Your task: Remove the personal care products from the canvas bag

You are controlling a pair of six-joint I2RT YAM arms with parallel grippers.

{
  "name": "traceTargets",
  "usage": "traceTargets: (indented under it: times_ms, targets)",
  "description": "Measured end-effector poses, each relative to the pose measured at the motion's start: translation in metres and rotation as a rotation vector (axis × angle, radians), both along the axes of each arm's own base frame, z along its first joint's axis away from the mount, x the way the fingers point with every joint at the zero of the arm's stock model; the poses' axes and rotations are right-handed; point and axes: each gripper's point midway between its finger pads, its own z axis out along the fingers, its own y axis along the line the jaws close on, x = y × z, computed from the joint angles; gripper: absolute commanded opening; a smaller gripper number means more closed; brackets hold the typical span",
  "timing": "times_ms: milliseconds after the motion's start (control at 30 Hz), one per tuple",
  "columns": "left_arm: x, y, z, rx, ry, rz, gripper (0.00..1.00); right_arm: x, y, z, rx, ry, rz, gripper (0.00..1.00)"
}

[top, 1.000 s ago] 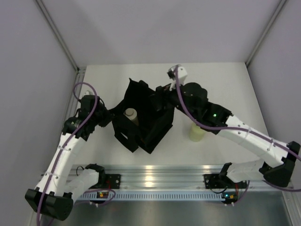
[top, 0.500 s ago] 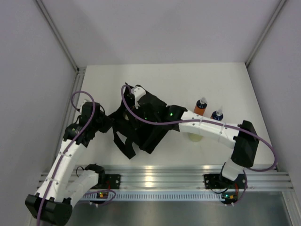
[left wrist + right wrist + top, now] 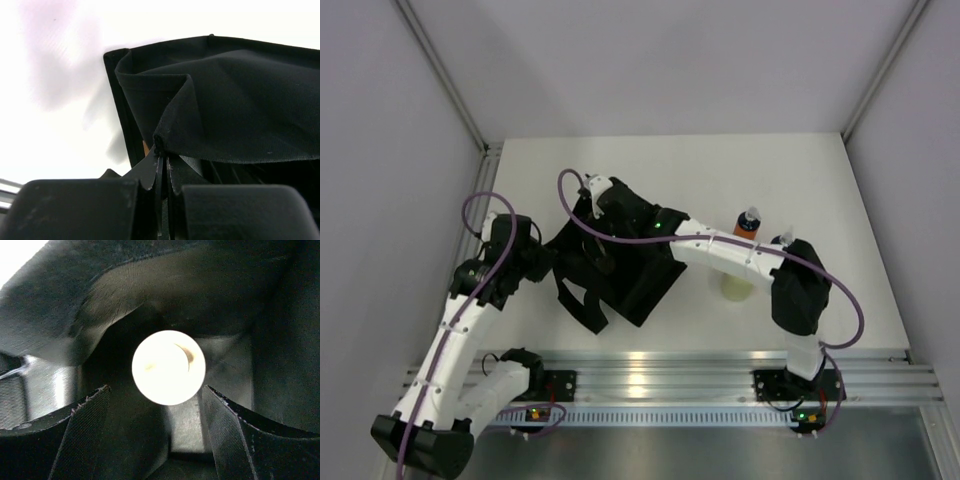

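Note:
The black canvas bag (image 3: 638, 283) stands left of the table's middle. My left gripper (image 3: 544, 258) is shut on the bag's left rim fabric (image 3: 165, 135) and holds it up. My right gripper (image 3: 155, 400) is open and reaches down inside the bag. The round cream cap of the beige bottle (image 3: 168, 367) sits just ahead, between the fingertips (image 3: 92, 407) and not touched. Outside the bag, one orange bottle (image 3: 747, 221) stands to the right. A second bottle (image 3: 782, 240) and the pale yellow-green bottle (image 3: 734, 290) are partly hidden by my right arm.
The bag's floppy walls (image 3: 200, 285) close around my right gripper. A small orange patch (image 3: 145, 148) shows beside the left fingers. White enclosure walls ring the table, and an aluminium rail (image 3: 650, 375) runs along the near edge.
My right arm has swung left from the table's right side, over the bag and down into it, now covering the beige bottle in the top view. My left gripper keeps holding the rim.

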Motion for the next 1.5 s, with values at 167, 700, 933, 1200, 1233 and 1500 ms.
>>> traceTargets:
  times_ms: [167,700,933,1200,1233,1500]
  targets:
    - [-0.001,0.001,0.000,0.008,0.024,0.007,0.00,0.005,0.008,-0.017,-0.029,0.007,0.013,0.68]
    - [-0.003,0.002,-0.002,0.028,0.035,-0.010,0.00,0.024,0.021,-0.032,-0.052,-0.030,-0.018,0.64]
    - [0.000,0.002,0.000,0.049,0.036,-0.032,0.00,0.031,0.020,-0.032,-0.061,-0.058,-0.040,0.40]
    - [-0.001,0.003,0.000,0.068,0.042,-0.050,0.00,0.032,0.020,-0.032,-0.065,-0.066,-0.037,0.05]
    - [-0.001,0.003,0.000,0.069,0.044,-0.052,0.00,0.032,0.020,-0.032,-0.065,-0.067,-0.037,0.00]
    - [-0.001,0.003,0.002,0.082,0.045,-0.065,0.00,0.029,0.015,-0.029,-0.082,-0.067,-0.033,0.00]
